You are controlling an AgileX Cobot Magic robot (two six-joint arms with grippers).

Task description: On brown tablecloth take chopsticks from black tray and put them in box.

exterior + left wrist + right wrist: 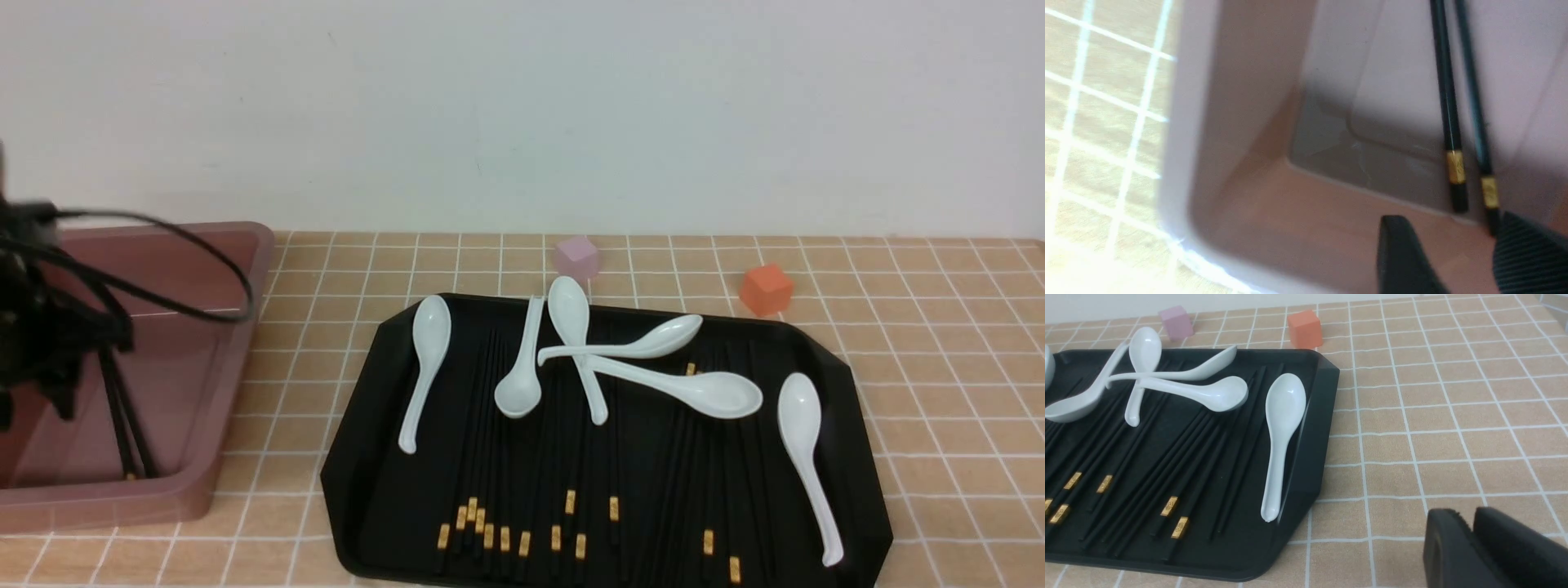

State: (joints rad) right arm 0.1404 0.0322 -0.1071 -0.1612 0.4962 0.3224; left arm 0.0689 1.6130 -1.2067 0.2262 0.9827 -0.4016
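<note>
The black tray (351, 457) lies mid-table on the brown tablecloth (939, 367) and holds several black chopsticks (490, 457) with gold bands, lying lengthwise. They also show in the right wrist view (1184, 473). The mauve box (245, 343) stands at the left. Two chopsticks (122, 416) lie inside it and show close up in the left wrist view (1447, 102). My left gripper (1449, 220) hangs over the box's inside, open and empty, just above the banded ends. My right gripper (1472, 516) is slightly open and empty over the cloth, right of the tray (1310, 449); it is out of the front view.
Several white ceramic spoons (429, 327) lie across the chopsticks in the tray, one along its right rim (1284, 404). A pink cube (577, 256) and an orange cube (765, 288) sit behind the tray. A white wall closes the back. Black cables loop over the box.
</note>
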